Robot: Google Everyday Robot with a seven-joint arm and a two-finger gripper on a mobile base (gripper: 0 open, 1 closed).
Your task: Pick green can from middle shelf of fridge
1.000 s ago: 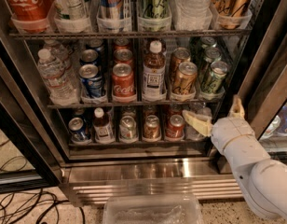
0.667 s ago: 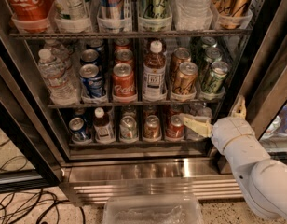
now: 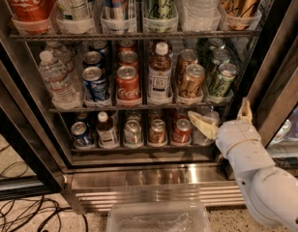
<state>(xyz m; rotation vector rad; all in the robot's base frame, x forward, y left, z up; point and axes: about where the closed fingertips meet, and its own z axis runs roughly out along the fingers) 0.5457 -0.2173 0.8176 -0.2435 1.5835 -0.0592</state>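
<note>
Glossy white arm [image 3: 265,182] of rounded, bulbous segments. Its pincer [image 3: 224,120], at four o'clock in view, has two pale tan tapered fingers [image 3: 202,125], spread apart

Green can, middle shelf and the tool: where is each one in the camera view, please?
green can [image 3: 221,82]: camera view, dark side of the front can, rightmost lane.
middle shelf [image 3: 139,107]: camera view, front wire edge.
tool [image 3: 217,108]: camera view, midway between its open fingertips, below the green can.

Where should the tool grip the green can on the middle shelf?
Probably grip the front green can by its upright sides, coming straight in from the open front: it stands at its lane's mouth, a gold-brown can close beside it. The tool hangs open below, at the bottom shelf.
</note>
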